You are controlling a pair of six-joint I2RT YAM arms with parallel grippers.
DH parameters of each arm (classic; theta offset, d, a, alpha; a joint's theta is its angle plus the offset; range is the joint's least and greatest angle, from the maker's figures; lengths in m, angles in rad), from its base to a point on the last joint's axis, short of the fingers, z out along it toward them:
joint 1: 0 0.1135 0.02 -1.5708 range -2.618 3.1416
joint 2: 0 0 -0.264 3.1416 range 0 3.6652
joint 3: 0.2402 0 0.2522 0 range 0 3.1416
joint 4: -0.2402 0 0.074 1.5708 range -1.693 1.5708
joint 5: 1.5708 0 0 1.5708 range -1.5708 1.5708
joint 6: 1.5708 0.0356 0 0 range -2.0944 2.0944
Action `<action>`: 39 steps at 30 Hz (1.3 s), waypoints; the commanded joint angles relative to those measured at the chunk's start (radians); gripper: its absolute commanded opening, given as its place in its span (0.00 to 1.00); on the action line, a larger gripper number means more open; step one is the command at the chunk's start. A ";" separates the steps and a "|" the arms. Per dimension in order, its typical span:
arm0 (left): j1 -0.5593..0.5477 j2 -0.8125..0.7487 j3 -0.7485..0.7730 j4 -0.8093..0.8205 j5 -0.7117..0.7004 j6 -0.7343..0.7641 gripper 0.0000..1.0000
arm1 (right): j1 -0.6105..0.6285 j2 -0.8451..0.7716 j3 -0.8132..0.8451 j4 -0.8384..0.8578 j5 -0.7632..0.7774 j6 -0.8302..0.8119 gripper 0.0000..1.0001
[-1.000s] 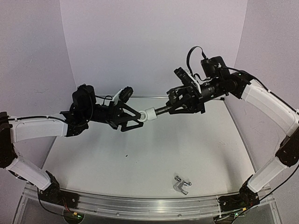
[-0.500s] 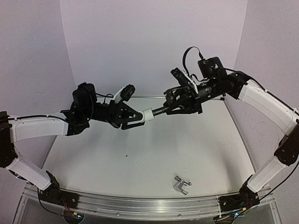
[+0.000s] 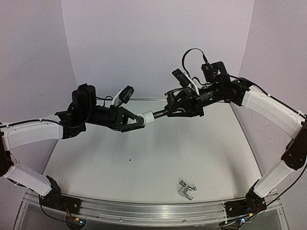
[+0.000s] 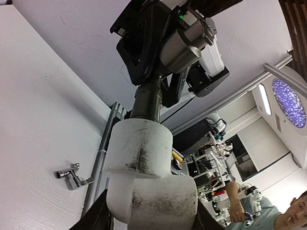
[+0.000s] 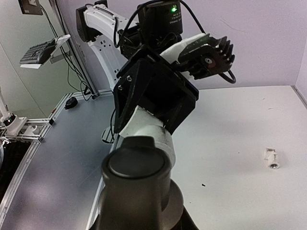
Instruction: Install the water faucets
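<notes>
Dark faucet (image 3: 162, 113) shifted left as left gripper (image 3: 138, 120) clamped white fitting (image 3: 148, 116).

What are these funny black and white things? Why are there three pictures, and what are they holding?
They are two robot arms, a left arm and a right arm, bolted to a table. One picture looks down from above. The other two come from little cameras on each arm's wrist. Each arm ends in a pinching tool. The left tool pinches a white fitting, a plastic pipe piece. The right tool pinches a dark faucet, and its stem goes into that fitting, up in the air. On the table lie a shiny faucet and, seen from the right wrist, a second fitting.
</notes>
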 commanded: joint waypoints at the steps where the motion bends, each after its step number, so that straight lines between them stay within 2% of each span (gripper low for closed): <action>1: -0.015 -0.087 0.067 -0.112 -0.098 0.215 0.26 | 0.006 0.000 -0.038 0.200 -0.037 0.231 0.00; 5: -0.055 -0.135 0.085 -0.253 -0.247 0.387 0.26 | 0.006 0.004 -0.110 0.380 -0.031 0.506 0.00; 8: -0.113 -0.163 0.109 -0.365 -0.416 0.544 0.27 | 0.007 0.011 -0.159 0.509 -0.044 0.685 0.00; 11: -0.172 -0.175 0.125 -0.441 -0.545 0.687 0.28 | 0.006 0.022 -0.181 0.572 -0.060 0.795 0.00; 19: -0.292 -0.229 0.079 -0.451 -0.812 0.964 0.33 | 0.006 0.056 -0.197 0.598 -0.120 0.941 0.00; 22: -0.353 -0.222 0.077 -0.446 -0.938 1.045 0.38 | 0.007 0.063 -0.205 0.605 -0.129 0.978 0.00; 28: -0.536 -0.131 0.087 -0.421 -1.334 1.289 0.44 | 0.007 0.083 -0.190 0.615 -0.141 1.034 0.00; 30: -0.556 -0.104 0.106 -0.433 -1.413 1.296 0.50 | 0.006 0.083 -0.177 0.614 -0.142 1.027 0.00; 32: -0.556 -0.110 0.116 -0.456 -1.410 1.247 0.61 | 0.004 0.079 -0.157 0.613 -0.141 1.007 0.00; 35: -0.555 -0.168 0.100 -0.467 -1.333 1.151 0.79 | -0.009 0.063 -0.129 0.612 -0.123 0.960 0.00; 39: -0.542 -0.239 0.092 -0.512 -1.214 0.965 0.92 | -0.039 0.032 -0.096 0.606 -0.100 0.865 0.00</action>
